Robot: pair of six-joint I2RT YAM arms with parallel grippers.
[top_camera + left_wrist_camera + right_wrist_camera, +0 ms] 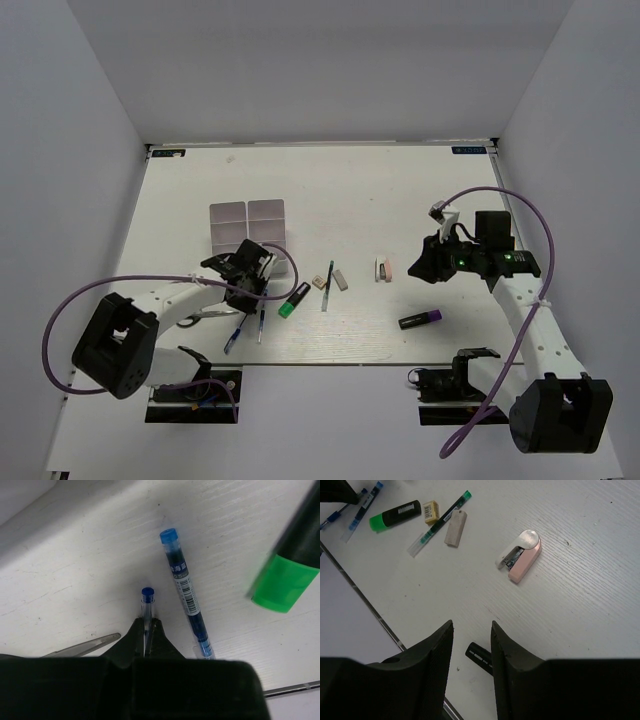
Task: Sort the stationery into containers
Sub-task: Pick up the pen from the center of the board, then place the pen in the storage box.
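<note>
My left gripper [148,621] is shut on a thin blue pen [147,599] lying on the table, just in front of the white containers [248,225]. A second blue pen [185,590] lies beside it, with the green-black highlighter [287,575] to the right and a scissors blade [85,646] to the left. My right gripper [471,630] is open and empty above the table, with the black end of the purple-black marker [480,656] below its jaws. A pink stapler [520,560], a dark pen [440,522], a beige eraser [431,511] and a grey eraser [455,528] lie beyond it.
The table's front edge [380,622] runs close beside the marker [421,319]. The scissors [205,313] lie left of the left gripper [257,298]. The right gripper [420,265] is right of the pink stapler [388,270]. White walls enclose the table on three sides.
</note>
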